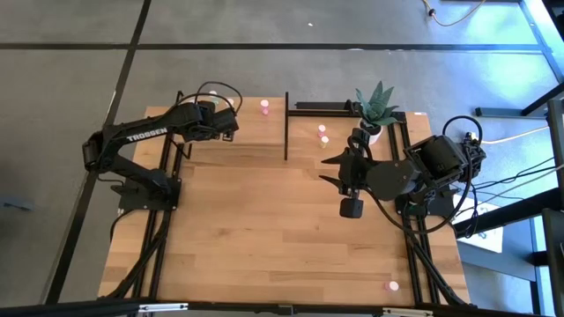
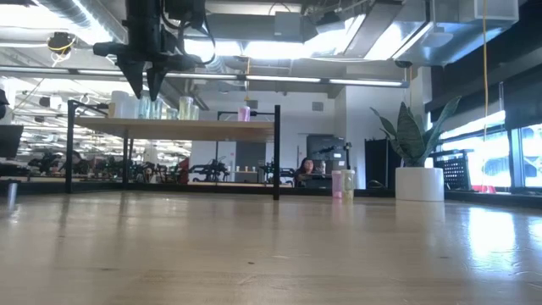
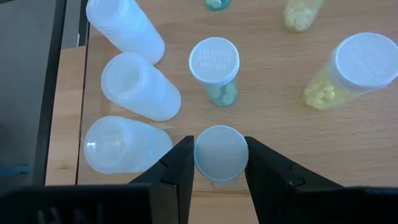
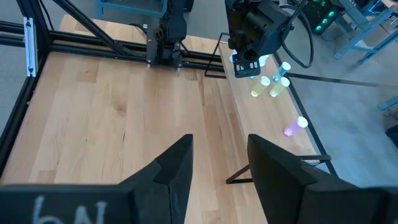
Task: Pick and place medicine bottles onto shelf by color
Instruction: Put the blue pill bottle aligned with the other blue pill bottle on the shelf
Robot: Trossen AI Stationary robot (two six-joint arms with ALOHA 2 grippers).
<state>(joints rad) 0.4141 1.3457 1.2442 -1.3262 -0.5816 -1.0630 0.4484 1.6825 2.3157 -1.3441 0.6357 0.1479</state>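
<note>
My left gripper (image 1: 220, 121) is at the far left, over the light-wood shelf (image 1: 256, 132), pointing down and shut on a white-capped bottle (image 3: 221, 152). Around it on the shelf stand three whitish bottles (image 3: 140, 87), a green-pill bottle (image 3: 214, 62) and yellow-pill bottles (image 3: 354, 68). A pink bottle (image 1: 264, 106) stands near the shelf's far right corner. My right gripper (image 4: 217, 168) is open and empty above the table's right half (image 1: 335, 172). A yellow bottle and another pink one (image 1: 322, 136) stand on the table beside the shelf, and one (image 1: 393, 285) stands near the front right corner. My left gripper pinches the bottle's round white cap (image 3: 199, 155) between its two fingers, one on each side. The fingers come from above, pointing down. The bottle stands upright in the hold; whether its base rests on the shelf cannot be told, as the cap hides it.
A white pot with a green plant (image 1: 374, 110) stands at the far right, close to my right arm. A black upright post (image 1: 286, 128) marks the shelf's right end. Bare tabletop (image 1: 264, 229) lies in the middle and front.
</note>
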